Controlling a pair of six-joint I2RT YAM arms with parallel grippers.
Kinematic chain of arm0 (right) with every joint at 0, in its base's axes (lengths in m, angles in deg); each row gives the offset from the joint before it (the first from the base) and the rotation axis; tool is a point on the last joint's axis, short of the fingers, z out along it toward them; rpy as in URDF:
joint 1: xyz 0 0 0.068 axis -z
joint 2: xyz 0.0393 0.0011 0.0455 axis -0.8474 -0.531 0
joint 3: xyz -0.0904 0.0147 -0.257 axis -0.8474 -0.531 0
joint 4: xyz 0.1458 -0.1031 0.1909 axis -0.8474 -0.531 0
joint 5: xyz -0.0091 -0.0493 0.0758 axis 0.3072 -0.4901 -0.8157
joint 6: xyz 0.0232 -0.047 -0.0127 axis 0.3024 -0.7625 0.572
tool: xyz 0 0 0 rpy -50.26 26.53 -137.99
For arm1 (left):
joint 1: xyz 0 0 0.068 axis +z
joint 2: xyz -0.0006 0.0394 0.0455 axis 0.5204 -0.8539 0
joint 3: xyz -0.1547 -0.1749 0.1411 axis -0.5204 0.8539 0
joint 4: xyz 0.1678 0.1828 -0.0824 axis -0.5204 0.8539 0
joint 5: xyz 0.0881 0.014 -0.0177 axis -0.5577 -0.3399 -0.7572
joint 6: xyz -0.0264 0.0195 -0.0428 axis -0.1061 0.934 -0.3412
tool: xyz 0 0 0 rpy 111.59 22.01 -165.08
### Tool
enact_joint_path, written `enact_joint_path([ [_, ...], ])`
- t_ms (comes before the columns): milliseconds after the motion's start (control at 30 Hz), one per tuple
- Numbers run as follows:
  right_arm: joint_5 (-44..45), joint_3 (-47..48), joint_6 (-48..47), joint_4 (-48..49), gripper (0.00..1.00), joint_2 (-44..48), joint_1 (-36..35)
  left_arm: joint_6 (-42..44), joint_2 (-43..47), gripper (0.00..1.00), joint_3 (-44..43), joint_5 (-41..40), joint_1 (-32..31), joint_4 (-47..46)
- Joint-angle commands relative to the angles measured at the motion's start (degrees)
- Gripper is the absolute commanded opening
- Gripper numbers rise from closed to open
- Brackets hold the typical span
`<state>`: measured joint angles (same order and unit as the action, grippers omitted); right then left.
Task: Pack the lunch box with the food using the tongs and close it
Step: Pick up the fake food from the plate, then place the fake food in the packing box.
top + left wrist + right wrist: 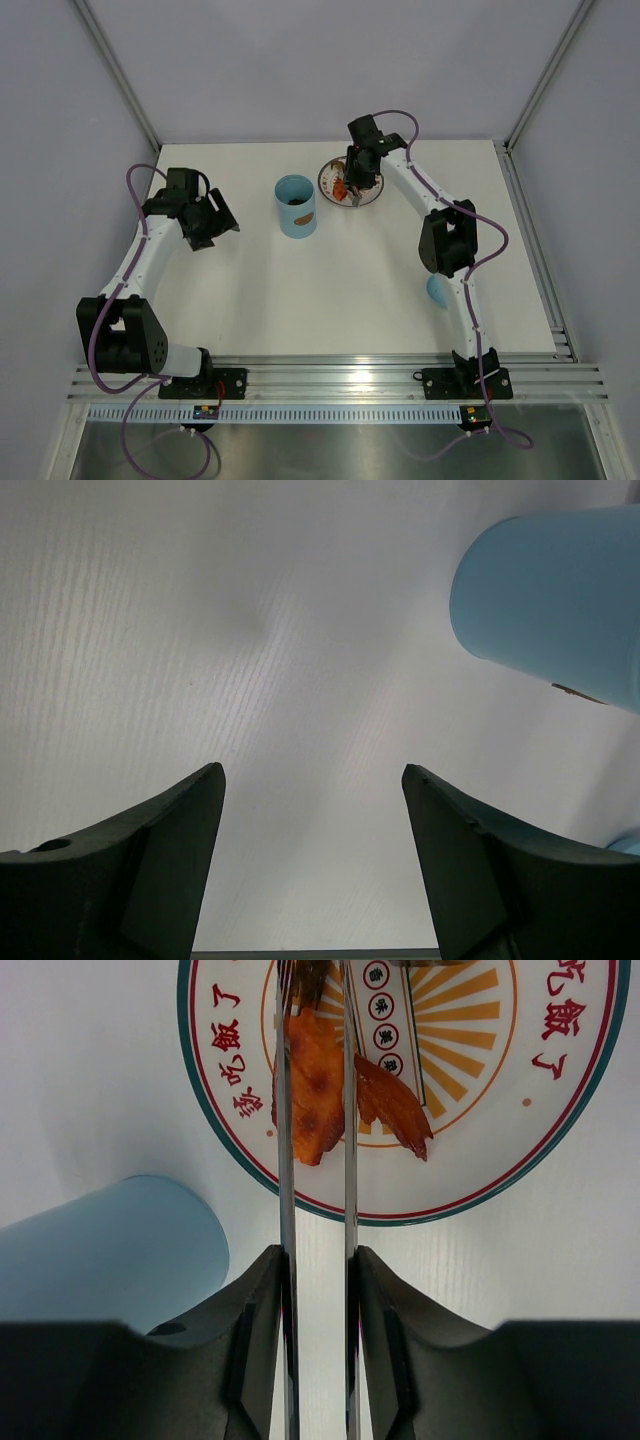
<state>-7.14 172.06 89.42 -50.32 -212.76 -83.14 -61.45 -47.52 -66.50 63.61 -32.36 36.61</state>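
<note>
The light-blue lunch box stands upright mid-table, and something dark shows inside it. My right gripper hovers over the red-rimmed plate, shut on the silver tongs, whose two arms press against its fingers. The tong arms run forward on either side of an orange-red food piece on the plate. A second orange piece lies just right of them. The tong tips are cut off at the top edge. My left gripper is open and holds nothing, left of the lunch box.
The round blue lid lies on the table by the right arm's forearm, partly hidden by it. In the right wrist view the lunch box is at the lower left of the plate. White walls close in the table at the back and sides.
</note>
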Motion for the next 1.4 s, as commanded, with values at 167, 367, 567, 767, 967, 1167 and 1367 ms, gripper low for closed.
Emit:
enact_joint_path([
  [167,2.11,-1.1,0.77,2.77,0.13,5.13,-0.63,0.97,2.05,0.76,-0.73,-0.97,0.29,-0.08],
  [367,2.28,-3.73,0.77,5.23,0.0,8.65,-0.54,0.79,2.05,0.76,-0.73,-0.97,0.29,-0.26],
  [567,2.46,-5.05,0.59,6.03,0.0,12.16,-0.54,0.79,2.14,0.76,-0.65,-0.71,0.29,-0.35],
  [767,2.02,-8.39,-0.02,6.64,0.0,17.08,-0.98,0.7,2.49,0.76,-0.73,-0.71,0.29,-0.17],
  [967,2.98,-13.84,-2.13,6.91,0.0,27.35,-5.01,0.44,2.84,0.76,-0.65,-0.45,0.29,-0.35],
  [1167,4.04,-19.28,-4.15,5.85,0.0,33.17,-12.04,0.53,3.63,0.76,-0.56,-0.62,0.29,-0.08],
  [1367,3.07,-21.05,-4.24,4.71,0.01,35.64,-16.0,0.26,4.6,0.76,-0.12,-0.36,0.29,0.01],
])
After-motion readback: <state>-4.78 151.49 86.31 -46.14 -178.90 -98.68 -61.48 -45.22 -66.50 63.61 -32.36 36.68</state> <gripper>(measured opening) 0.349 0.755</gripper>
